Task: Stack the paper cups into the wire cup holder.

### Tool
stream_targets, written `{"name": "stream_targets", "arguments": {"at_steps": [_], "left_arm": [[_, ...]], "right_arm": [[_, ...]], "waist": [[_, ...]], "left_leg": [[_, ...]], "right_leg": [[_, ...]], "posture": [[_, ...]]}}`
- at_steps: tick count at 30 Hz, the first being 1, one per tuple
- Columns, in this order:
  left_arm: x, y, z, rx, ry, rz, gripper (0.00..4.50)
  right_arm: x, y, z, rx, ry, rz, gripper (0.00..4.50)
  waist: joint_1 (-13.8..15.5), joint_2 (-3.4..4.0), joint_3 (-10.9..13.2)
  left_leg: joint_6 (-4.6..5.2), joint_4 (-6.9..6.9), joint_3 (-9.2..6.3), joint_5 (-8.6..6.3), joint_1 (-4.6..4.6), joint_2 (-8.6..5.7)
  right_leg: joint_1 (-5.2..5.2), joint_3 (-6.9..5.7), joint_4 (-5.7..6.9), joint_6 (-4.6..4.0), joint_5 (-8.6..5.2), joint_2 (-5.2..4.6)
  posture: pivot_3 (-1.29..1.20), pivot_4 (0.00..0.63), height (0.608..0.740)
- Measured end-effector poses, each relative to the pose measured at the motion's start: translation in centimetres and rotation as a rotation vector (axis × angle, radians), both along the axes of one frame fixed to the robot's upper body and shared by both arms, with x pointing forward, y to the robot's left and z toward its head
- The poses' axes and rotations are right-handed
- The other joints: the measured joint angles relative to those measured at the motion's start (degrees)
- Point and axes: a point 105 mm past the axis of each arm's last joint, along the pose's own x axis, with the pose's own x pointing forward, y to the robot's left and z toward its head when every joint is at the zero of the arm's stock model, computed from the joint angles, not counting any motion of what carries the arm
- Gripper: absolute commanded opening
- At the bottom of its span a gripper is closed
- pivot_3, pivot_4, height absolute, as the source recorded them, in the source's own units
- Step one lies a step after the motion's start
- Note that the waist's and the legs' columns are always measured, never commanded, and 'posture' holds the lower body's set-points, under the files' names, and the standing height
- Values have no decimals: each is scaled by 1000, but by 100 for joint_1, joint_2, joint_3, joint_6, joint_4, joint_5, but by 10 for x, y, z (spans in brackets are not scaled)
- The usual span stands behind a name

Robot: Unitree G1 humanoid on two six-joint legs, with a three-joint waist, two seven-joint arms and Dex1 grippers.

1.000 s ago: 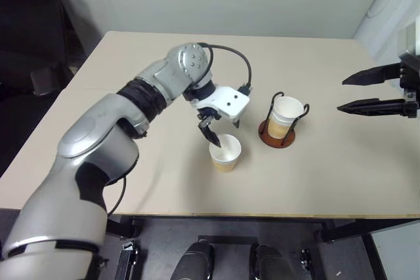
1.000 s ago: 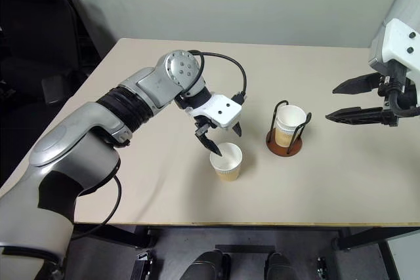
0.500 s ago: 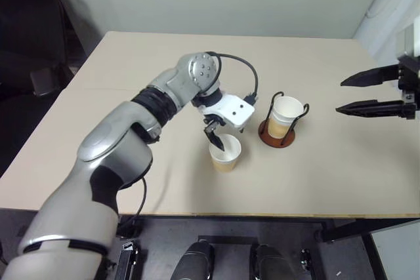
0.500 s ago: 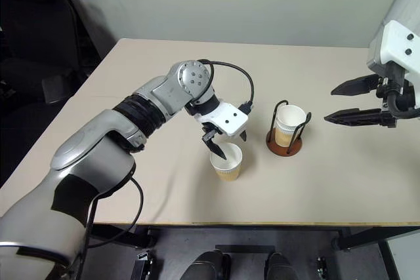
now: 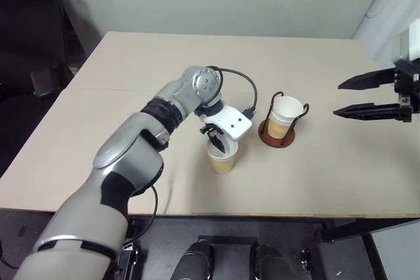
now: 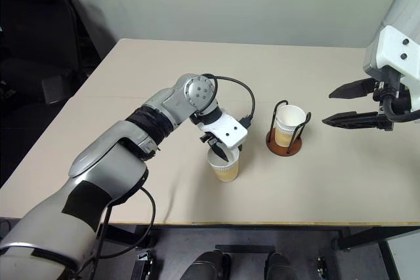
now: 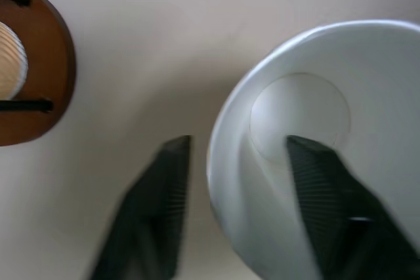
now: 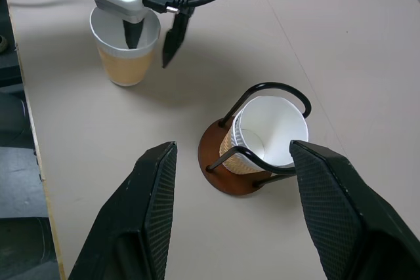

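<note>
Left wrist view: left gripper (image 7: 236, 155) ribbed black fingers straddle cup (image 7: 341, 96) wall, narrowing, apart.
Holder (image 8: 226, 162): brown disc, wire loops.
Right gripper (image 8: 230, 155): wide.

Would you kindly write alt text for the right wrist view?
The left gripper straddles the rim of a paper cup on the table, one finger inside. Nearer, stacked cups sit in a wire cup holder.

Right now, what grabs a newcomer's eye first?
The left hand at mid-table, straddling the rim of a loose paper cup, one finger inside, one outside. Just to its right, the wire cup holder already holds stacked cups. The right hand hovers open at the table's right edge.
</note>
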Motion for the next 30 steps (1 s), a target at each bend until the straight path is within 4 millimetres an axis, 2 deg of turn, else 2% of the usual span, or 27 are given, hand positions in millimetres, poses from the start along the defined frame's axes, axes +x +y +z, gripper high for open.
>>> {"name": "stream_targets", "arguments": {"at_steps": [4,10,14,19,30], "left_arm": [[3,6,1,2,4,22,21],[13,19,23,-9,-38,78,21],[15,26,29,-44,-31,111,21],[18,40,37,-74,-22,170,21],[16,44,48,-159,29,229,21]], "right_arm": [[0,-1,-1,1,5,-2,2738],[3,-1,-8,6,4,24,2738],[11,-3,-9,70,-1,43,2738],[24,-14,-8,136,-19,19,2738],[30,-20,-11,192,-14,9,2738]], "waist": [[0,0,0],[-3,0,0],[-4,0,0],[-4,1,0],[-2,1,-1]], "left_leg": [[5,0,0,-3,-1,0],[31,0,0,-19,-1,-1],[30,0,-2,-18,-1,0],[4,0,-2,-3,-1,1],[-5,-1,-1,-3,-2,1]], "right_leg": [[-1,1,0,1,0,0],[-2,1,-1,-1,2,0],[-3,2,0,-1,6,2],[-3,1,-1,-2,9,2],[-2,-1,-2,-4,10,2]], "posture": [[0,150,740],[0,150,740],[0,150,740],[0,150,740],[0,150,740]]}}
